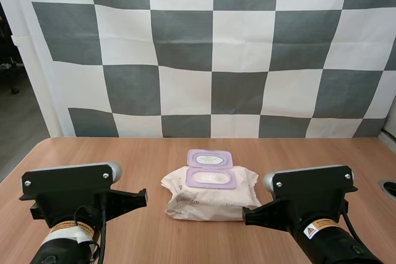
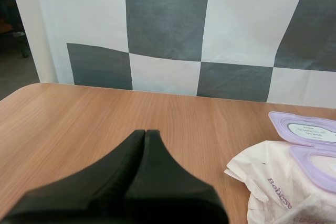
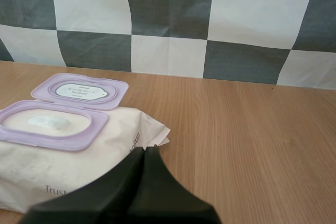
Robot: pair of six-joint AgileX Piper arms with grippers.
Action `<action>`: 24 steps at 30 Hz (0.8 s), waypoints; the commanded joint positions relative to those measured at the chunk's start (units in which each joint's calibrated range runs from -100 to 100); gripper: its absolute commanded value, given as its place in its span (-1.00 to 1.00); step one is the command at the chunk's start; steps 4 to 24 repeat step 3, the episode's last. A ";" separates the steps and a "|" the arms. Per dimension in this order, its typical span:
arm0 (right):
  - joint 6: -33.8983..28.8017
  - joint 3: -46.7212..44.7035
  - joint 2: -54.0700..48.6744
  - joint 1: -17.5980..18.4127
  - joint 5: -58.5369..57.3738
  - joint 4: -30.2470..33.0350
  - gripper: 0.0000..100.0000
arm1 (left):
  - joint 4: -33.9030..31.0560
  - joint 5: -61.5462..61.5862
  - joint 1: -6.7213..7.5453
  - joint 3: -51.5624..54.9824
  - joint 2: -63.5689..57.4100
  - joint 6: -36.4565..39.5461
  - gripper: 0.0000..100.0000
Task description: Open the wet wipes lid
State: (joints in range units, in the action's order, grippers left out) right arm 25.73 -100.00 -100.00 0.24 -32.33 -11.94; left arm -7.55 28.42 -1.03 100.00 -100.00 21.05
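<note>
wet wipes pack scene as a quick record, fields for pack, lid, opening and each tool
pack: wet wipes pack lying flat on the table, between the two arms
lid: purple lid flipped open toward the far side
opening: white wipe showing inside
left arm: left tool shut, empty, left of the pack
right arm: right tool shut, empty, by the pack's right end

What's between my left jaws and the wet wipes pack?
Only bare wooden tabletop lies between the shut black left jaws and the soft white wet wipes pack, its lilac lid open; the left wrist view shows it.
</note>
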 commanded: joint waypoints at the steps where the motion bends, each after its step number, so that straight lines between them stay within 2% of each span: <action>1: 0.00 0.00 0.00 0.02 -0.02 -0.10 -1.00 | 0.07 0.07 0.02 0.00 0.00 0.03 -1.00; 24: 0.00 0.00 0.00 0.02 -0.02 -0.10 -1.00 | 0.07 0.07 0.02 0.00 0.00 0.03 -1.00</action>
